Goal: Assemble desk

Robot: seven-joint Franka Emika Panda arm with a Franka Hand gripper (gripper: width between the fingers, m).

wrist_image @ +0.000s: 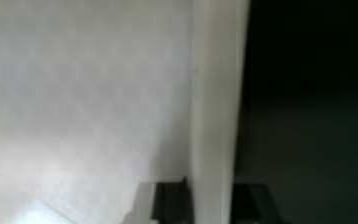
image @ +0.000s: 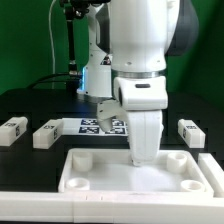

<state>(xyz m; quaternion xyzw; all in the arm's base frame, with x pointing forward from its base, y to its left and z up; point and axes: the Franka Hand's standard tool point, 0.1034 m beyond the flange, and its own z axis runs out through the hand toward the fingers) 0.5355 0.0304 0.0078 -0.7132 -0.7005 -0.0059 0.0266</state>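
The white rimmed desk tabletop (image: 85, 172) lies at the front of the black table, round corner sockets facing up. My gripper (image: 143, 157) points straight down onto its far rim, near the middle. In the wrist view the rim (wrist_image: 217, 100) runs between my two dark fingers (wrist_image: 172, 205), which sit against both of its sides; the gripper (wrist_image: 217, 207) is shut on it. The tabletop's inner face (wrist_image: 87, 100) fills one side of that view. Three short square tagged legs lie behind the tabletop: two at the exterior view's left (image: 12, 129) (image: 46, 133) and one at the right (image: 189, 131). A fourth leg is not visible.
The marker board (image: 100, 125) lies flat behind the tabletop, partly hidden by my arm. A black stand (image: 68, 45) rises at the back left against the green backdrop. The black table surface (wrist_image: 318, 100) shows beyond the rim.
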